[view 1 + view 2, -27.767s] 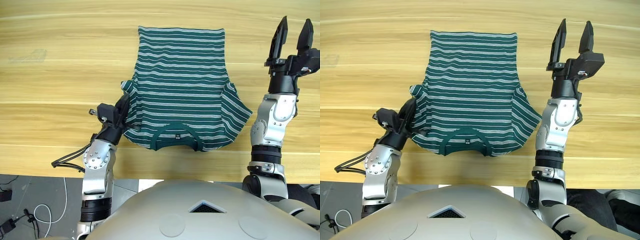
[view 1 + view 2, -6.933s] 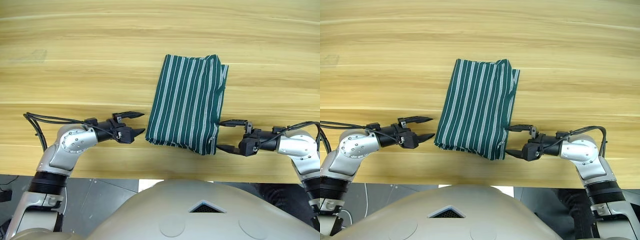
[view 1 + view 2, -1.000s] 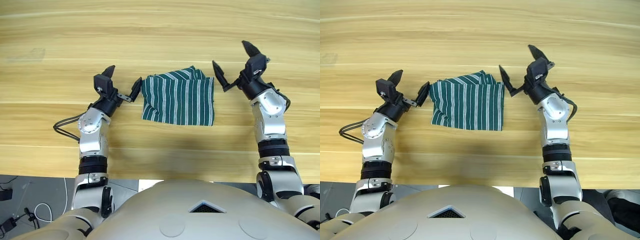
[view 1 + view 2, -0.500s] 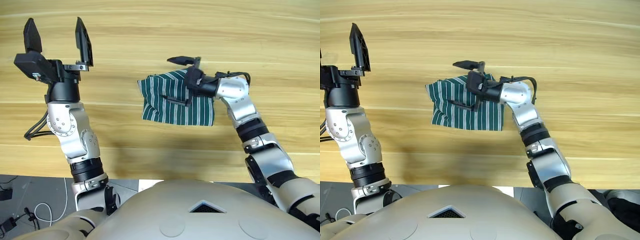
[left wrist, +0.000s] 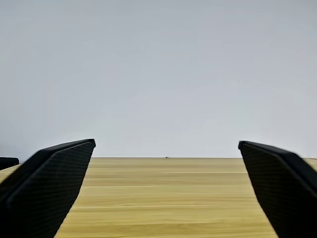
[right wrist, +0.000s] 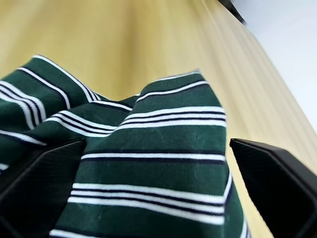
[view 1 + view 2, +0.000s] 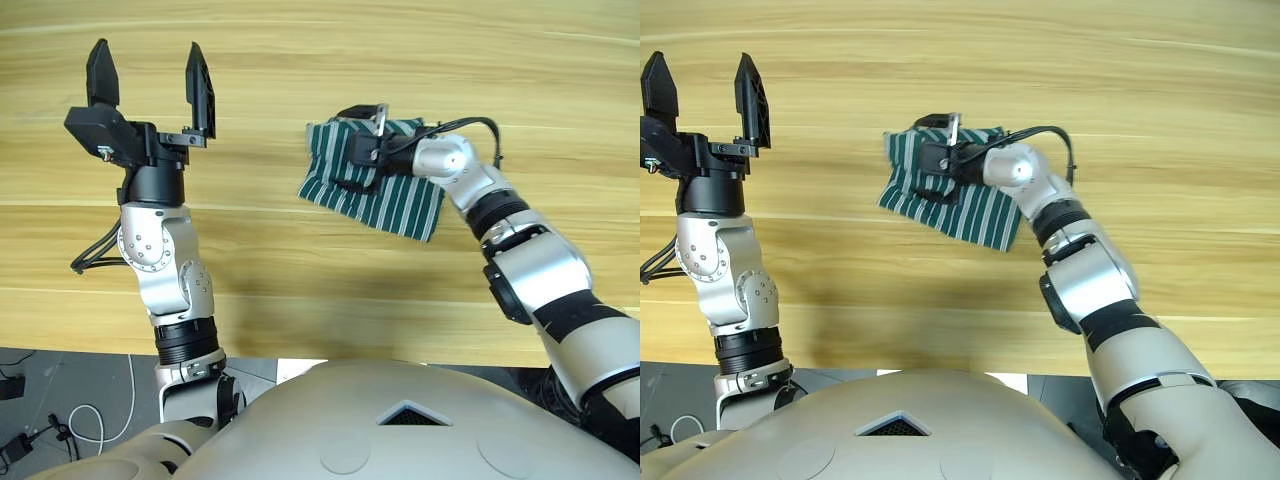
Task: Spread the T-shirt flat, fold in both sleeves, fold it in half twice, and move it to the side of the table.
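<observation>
The right gripper (image 7: 345,148) has its fingers spread, with the folded shirt (image 7: 400,200) bunched between them on the surface (image 7: 300,50). It is already sliding the shirt sideways with open fingers. The left gripper (image 7: 147,55), open, is well apart.

White cable (image 7: 85,411) on grey floor (image 7: 60,380); pale wall (image 5: 158,74) in bkgd.
</observation>
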